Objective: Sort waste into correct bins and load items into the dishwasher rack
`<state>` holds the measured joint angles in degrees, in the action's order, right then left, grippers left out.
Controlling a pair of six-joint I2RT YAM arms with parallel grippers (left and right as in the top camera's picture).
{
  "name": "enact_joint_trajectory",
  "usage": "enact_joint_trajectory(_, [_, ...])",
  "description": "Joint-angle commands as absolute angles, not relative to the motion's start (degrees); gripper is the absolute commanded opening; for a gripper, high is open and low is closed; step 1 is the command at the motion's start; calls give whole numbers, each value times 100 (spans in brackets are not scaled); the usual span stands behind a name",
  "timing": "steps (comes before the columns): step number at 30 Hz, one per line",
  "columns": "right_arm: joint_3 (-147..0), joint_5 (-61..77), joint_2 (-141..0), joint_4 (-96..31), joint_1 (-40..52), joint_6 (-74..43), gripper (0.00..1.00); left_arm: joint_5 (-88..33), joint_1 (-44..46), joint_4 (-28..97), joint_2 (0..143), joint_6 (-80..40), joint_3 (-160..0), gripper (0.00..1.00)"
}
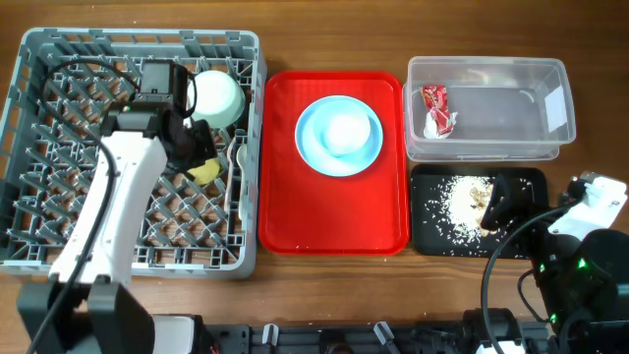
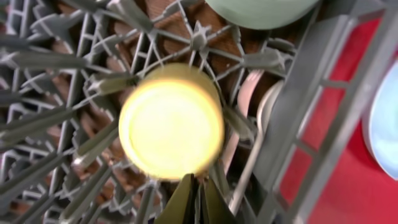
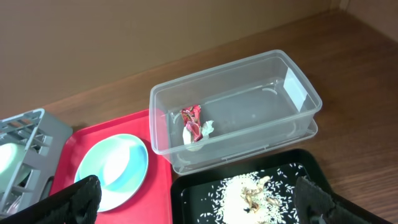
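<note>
My left gripper (image 2: 196,186) is shut on nothing, above the small yellow cup (image 2: 171,121) among the pegs of the dishwasher rack (image 1: 138,264). The mint-green bowl (image 1: 216,96) and the white fork and spoon (image 1: 236,167) lie in the rack beside it. On the red tray, the pale blue cup (image 1: 344,133) sits on the light blue plate (image 1: 313,149). A red-and-white wrapper (image 3: 193,121) lies in the clear tub (image 3: 267,93). Rice scraps (image 3: 249,193) cover the black tray (image 3: 199,193). Above them my right gripper (image 3: 199,202) stands open and holds nothing.
The red serving tray (image 1: 285,216) lies between the rack and the two bins. Bare wooden tabletop (image 1: 590,59) shows to the right of the tub. My right arm's base (image 1: 575,265) stands at the front right corner.
</note>
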<state>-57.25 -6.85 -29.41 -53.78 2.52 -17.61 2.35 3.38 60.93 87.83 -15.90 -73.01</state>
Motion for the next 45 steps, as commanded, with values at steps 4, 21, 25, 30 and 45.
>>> enact_joint_trajectory(4, [-5774, -631, -2941, -5365, 233, -1660, 100, 56, 311, 6045, 7725, -1868, -7330, 5])
enact_joint_trajectory(21, [-5774, -631, -2941, -5363, 233, -1662, 100, -2617, 2176, 3651, 7972, -1865, -7345, 52])
enact_joint_trajectory(25, [-5774, -631, -2941, -5367, 233, -1662, 100, -1629, 3098, 2971, 8949, -1865, -7345, 47])
enact_joint_trajectory(30, [-5774, -631, -2941, -5363, 233, -1662, 100, -395, 3625, 1959, 10114, -1785, -7345, 33])
enact_joint_trajectory(45, [-5774, -631, -2941, -5365, 233, -1664, 100, -360, 3861, 1068, 11297, -1675, -7345, 23])
